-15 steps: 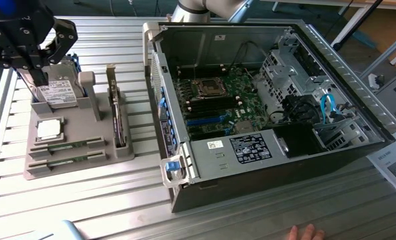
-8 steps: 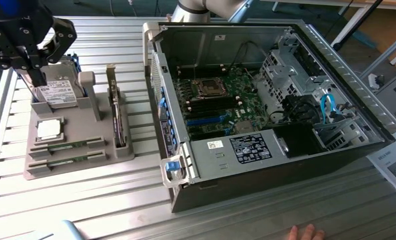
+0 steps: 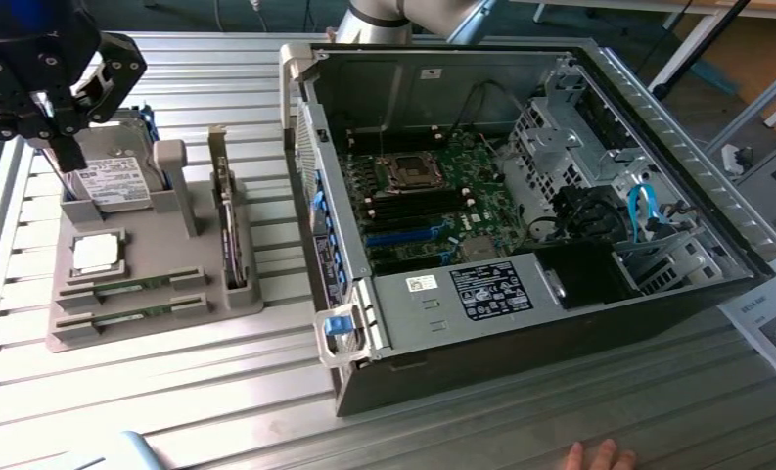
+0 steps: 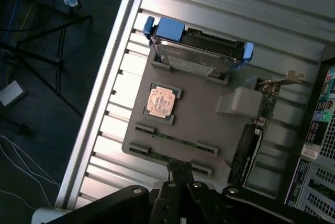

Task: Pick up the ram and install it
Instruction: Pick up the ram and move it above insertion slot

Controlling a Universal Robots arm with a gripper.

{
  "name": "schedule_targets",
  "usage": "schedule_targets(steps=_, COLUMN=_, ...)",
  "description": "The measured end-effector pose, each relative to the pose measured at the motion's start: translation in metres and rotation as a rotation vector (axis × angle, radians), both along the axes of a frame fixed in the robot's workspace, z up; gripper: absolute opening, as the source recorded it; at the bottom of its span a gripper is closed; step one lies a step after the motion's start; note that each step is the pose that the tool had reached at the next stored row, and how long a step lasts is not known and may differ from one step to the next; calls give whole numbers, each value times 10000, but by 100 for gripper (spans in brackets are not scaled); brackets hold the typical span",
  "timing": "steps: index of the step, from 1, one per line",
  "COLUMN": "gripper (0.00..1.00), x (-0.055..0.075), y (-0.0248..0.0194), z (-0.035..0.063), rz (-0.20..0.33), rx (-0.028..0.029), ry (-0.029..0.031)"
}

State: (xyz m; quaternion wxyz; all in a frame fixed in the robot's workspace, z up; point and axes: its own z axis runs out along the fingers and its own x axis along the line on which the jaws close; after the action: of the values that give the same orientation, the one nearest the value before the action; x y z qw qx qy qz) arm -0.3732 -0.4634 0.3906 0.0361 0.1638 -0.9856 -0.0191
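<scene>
1. Ribbed aluminium tabletop (image 3: 165,392), with a grey fixture (image 3: 146,250) at 9 o'clock of an open PC case (image 3: 649,108). The motherboard (image 3: 453,186) lies exposed inside the case.
2. The fixture holds a hard drive (image 3: 111,181) at 12 o'clock, a processor chip (image 3: 97,253) just below it, and a graphics card (image 3: 231,230) on edge along the 3 o'clock side.
3. The ram is two green sticks standing on edge in parallel slots at the fixture's 7 o'clock corner. The inner ram stick (image 3: 133,287) is next to the processor chip and the outer ram stick (image 3: 126,315) is at the fixture's edge. Neither is lifted.
4. The gripper (image 3: 64,155) is closed and holds nothing. In the exterior view it sits at 11 o'clock of the fixture, in front of the hard drive.
5. In the wrist view the gripper (image 4: 180,170) has its tips together and overlaps the outer ram stick (image 4: 152,153). The inner ram stick (image 4: 175,140) is fully visible beside it. Contact with the ram: none.
6. A person's hand (image 3: 603,455) rests on the tabletop at 6 o'clock of the PC case.
</scene>
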Motion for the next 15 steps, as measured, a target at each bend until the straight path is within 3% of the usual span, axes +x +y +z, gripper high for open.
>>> schedule_targets(steps=2, gripper=11, x=0, y=0, z=1, rz=114, rx=-3, ry=36)
schedule_targets(steps=9, gripper=11, x=0, y=0, z=0, rz=148, rx=-1, ry=38)
schedule_targets(steps=13, gripper=11, x=0, y=0, z=0, rz=709, rx=-3, ry=42)
schedule_targets(steps=15, gripper=11, x=0, y=0, z=0, rz=1298, rx=-4, ry=70)
